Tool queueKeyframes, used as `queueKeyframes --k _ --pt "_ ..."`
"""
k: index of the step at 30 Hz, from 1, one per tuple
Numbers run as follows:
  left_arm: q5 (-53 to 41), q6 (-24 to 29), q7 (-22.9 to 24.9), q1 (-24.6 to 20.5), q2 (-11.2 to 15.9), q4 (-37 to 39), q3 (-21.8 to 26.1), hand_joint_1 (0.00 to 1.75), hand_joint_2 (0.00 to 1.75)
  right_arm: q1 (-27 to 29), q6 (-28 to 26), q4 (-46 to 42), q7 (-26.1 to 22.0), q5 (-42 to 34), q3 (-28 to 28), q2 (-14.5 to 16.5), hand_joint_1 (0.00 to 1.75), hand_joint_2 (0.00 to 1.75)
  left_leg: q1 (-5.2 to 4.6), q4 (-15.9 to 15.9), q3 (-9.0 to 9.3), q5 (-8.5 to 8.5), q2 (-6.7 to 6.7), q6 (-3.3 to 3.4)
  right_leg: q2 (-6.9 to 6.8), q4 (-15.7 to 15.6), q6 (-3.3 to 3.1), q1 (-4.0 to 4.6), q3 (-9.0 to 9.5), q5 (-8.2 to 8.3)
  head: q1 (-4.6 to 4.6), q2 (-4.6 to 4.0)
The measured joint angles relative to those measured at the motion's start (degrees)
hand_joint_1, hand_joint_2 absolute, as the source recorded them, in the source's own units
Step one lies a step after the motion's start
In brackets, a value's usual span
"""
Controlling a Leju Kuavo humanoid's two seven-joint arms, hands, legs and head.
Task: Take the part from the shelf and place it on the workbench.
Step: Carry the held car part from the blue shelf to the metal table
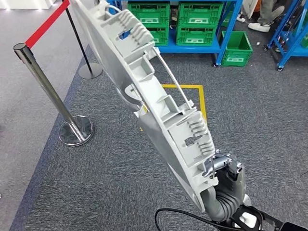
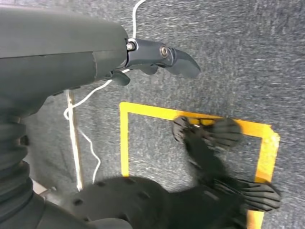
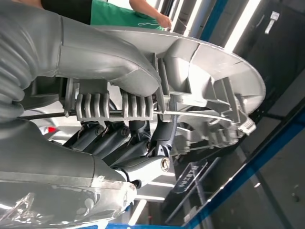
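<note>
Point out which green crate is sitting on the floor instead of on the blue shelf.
The green crate standing alone on the carpet, right of the blue shelf post. The other green crates sit side by side up on the shelf board.

no readable text, label, brand, number or sign on any surface, faint lettering on a dark panel point(image 3: 189, 175) illegible
</note>
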Motion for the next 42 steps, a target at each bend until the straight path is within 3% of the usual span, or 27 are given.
queueKeyframes --k 1,3,4,6,8,9,10,11,12,13,15,16,18,20,23,24,25,27,29,31,37,40,41,42 --pt "0.0 0.0 0.0 -0.1 -0.1 0.0 0.0 0.0 1.75 0.1 -0.2 -0.2 0.0 0.3 -0.1 0.0 1.75 1.75 -0.15 -1.9 0.95 -0.47 -0.06 0.52 -0.04 -0.1 0.34 -0.02 -0.29 0.69 0.0 0.0" --pt "0.0 0.0 0.0 0.1 -0.2 0.0 0.0 0.0 1.75 0.3 -0.3 -0.2 0.0 0.7 -0.2 0.1 1.75 1.75 -0.33 -2.2 0.11 0.18 0.02 1.67 0.0 -0.5 1.02 -0.24 -0.73 1.7 -0.01 0.0" --pt "0.0 0.0 -0.1 0.2 -0.2 0.0 0.0 0.0 1.75 0.5 -0.3 -0.3 0.0 0.9 -0.3 0.1 1.75 1.75 -0.34 -2.2 -0.46 0.72 0.09 2.16 0.06 0.0 1.34 -0.33 -1.16 0.85 0.05 0.0" --pt "0.1 0.2 -0.3 0.2 -0.3 0.0 0.0 0.0 1.75 0.6 -0.4 -0.3 0.0 1.3 -0.4 0.1 1.75 1.75 -0.27 -2.3 -1.78 1.92 0.31 2.94 0.18 4.8 1.77 -0.39 -2.85 -4.12 0.26 0.0" --pt "0.1 0.6 -0.7 0.2 -0.3 0.0 0.0 0.0 1.75 0.7 -0.5 -0.4 0.1 1.1 -0.4 0.1 1.75 1.75 -0.39 -2.2 -3.2 3.11 0.55 3.29 0.17 12.9 2.0 -0.37 -4.73 -9.12 0.49 0.0" --pt "0.1 0.8 -0.7 0.2 -0.3 0.0 0.0 0.0 1.75 0.7 -0.5 -0.4 0.2 0.9 -0.4 0.1 1.75 1.75 -0.47 -2.2 -3.88 3.69 0.79 3.32 0.17 16.0 2.04 -0.36 -5.11 -9.73 0.55 0.0" --pt "0.0 1.0 -0.7 0.2 -0.4 0.0 0.0 0.0 1.75 0.7 -0.4 -0.4 0.3 0.6 -0.4 0.1 1.75 1.75 -0.54 -2.2 -4.54 4.23 1.09 3.29 0.15 17.4 2.0 -0.35 -4.66 -9.05 0.59 0.0" --pt "0.0 1.2 -0.7 0.2 -0.4 0.0 0.0 0.0 1.75 0.7 -0.4 -0.4 0.4 0.4 -0.4 0.1 1.75 1.75 -0.59 -2.1 -5.14 4.73 1.47 3.21 0.05 16.7 1.88 -0.33 -3.13 -7.62 0.61 0.0" --pt "-0.1 1.4 -0.7 0.2 -0.4 0.0 0.0 0.0 1.75 0.7 -0.4 -0.4 0.5 0.3 -0.4 0.1 1.75 1.75 -0.62 -2.1 -5.64 5.16 1.85 3.07 -0.38 13.8 1.69 -0.26 -0.41 -6.3 0.62 0.0" --pt "-0.1 1.5 -0.7 0.2 -0.5 0.0 0.0 0.0 1.75 0.7 -0.5 -0.4 0.5 0.4 -0.4 0.1 1.75 1.75 -0.68 -2.0 -6.02 5.5 2.24 2.86 -1.28 9.5 1.5 -0.13 2.98 -6.03 0.62 0.0" --pt "-0.1 1.7 -0.7 0.2 -0.5 0.0 0.0 0.0 1.75 0.5 -0.5 -0.4 0.7 0.4 -0.4 0.1 1.75 1.75 -0.83 -1.7 -6.38 5.98 3.02 2.34 -2.77 1.7 0.94 0.3 8.23 -7.25 0.61 0.0" --pt "-0.1 1.8 -0.7 0.2 -0.5 0.0 0.0 0.0 1.75 0.5 -0.5 -0.5 0.8 0.4 -0.4 0.1 1.75 1.75 -0.87 -1.6 -6.44 6.2 3.51 2.04 -2.91 -0.1 0.61 0.51 9.09 -8.02 0.61 0.0" --pt "-0.1 1.8 -0.7 0.2 -0.5 0.0 -0.1 0.0 1.75 0.7 -0.6 -0.5 1.0 0.6 -0.4 0.1 1.75 1.75 -0.78 -1.5 -6.53 6.41 4.27 1.33 -1.91 -0.7 -0.26 0.58 8.64 -7.8 0.61 0.0" --pt "-0.2 1.8 -0.8 0.2 -0.5 0.0 -0.1 0.0 1.75 0.7 -1.0 -0.5 1.1 1.4 -0.4 0.1 1.75 1.75 -0.63 0.6 -7.44 4.35 3.14 0.56 -0.87 -0.8 -1.13 0.41 8.13 -6.98 0.56 0.0" --pt "-0.3 1.8 -1.0 0.3 -0.5 0.0 -0.1 0.0 1.75 0.7 -1.8 -0.5 1.2 2.9 -0.4 0.1 1.75 1.75 -0.53 11.0 -11.6 -2.25 0.88 -0.06 0.68 -0.8 -1.69 0.31 6.83 -5.72 0.49 0.0" --pt "-0.3 1.8 -1.0 0.3 -0.5 0.0 -0.2 0.0 1.75 0.7 -2.1 -0.5 1.3 3.4 -0.4 0.1 1.75 1.75 -0.53 13.9 -12.61 -3.3 0.7 -0.09 1.3 -0.7 -1.69 0.32 6.39 -5.39 0.5 0.0" --pt "-0.3 1.8 -1.0 0.3 -0.5 0.0 -0.2 0.0 1.75 0.7 -2.5 -0.5 1.3 4.0 -0.4 0.1 1.75 1.75 -0.53 14.9 -12.72 -3.15 0.6 -0.04 1.97 -0.7 -1.61 0.32 6.01 -5.11 0.49 0.0" --pt "-0.4 1.8 -1.1 0.2 -0.5 0.0 -0.4 0.0 1.75 0.8 -3.2 -0.5 1.5 5.2 -0.4 0.1 1.75 1.75 -0.5 10.4 -9.81 -0.09 0.15 0.26 3.29 -0.7 -1.33 0.29 5.58 -4.68 0.49 0.0" --pt "-0.5 1.8 -1.2 0.2 -0.5 0.0 -0.6 0.0 1.75 0.8 -3.6 -0.5 1.7 5.8 -0.4 0.1 1.75 1.75 -0.32 2.7 -5.23 2.79 -2.0 0.69 4.51 -0.6 -0.94 0.34 5.19 -4.36 0.52 0.0" --pt "-0.6 1.8 -1.2 0.3 -0.5 0.0 -0.6 0.0 1.75 0.8 -3.7 -0.5 1.8 5.9 -0.4 0.1 1.75 1.75 -0.09 -1.2 -2.97 3.41 -3.87 0.96 5.26 -0.4 -0.61 0.49 4.78 -4.14 0.58 0.0" --pt "-0.6 1.8 -1.2 0.3 -0.5 0.0 -0.6 0.0 1.75 0.7 -3.8 -0.5 1.8 5.9 -0.4 0.1 1.75 1.75 -0.06 -1.5 -2.95 3.34 -3.94 1.03 5.52 -0.3 -0.45 0.54 4.63 -4.01 0.61 0.0" --pt "-0.6 1.8 -1.2 0.2 -0.6 0.0 -0.6 0.0 1.75 0.9 -3.8 -0.5 1.9 6.0 -0.4 0.1 1.75 1.75 -0.22 -1.6 -3.19 3.15 -3.15 1.32 6.25 -0.2 0.04 0.42 4.29 -3.72 0.57 0.0" --pt "-0.7 1.7 -1.2 0.1 -0.6 0.0 -0.7 0.0 1.75 0.9 -3.9 -0.5 1.9 6.0 -0.4 0.1 1.75 1.75 -0.18 -1.7 -3.24 3.18 -2.52 1.67 5.77 0.3 0.36 0.43 3.85 -4.08 0.64 0.0" --pt "-0.7 1.7 -1.3 0.1 -0.7 0.0 -0.8 0.0 1.75 0.9 -4.0 -0.5 1.9 6.3 -0.3 0.1 1.75 1.75 -0.19 -1.7 -3.33 3.29 -1.21 2.08 4.39 5.1 0.84 0.35 1.62 -6.29 0.86 0.0"
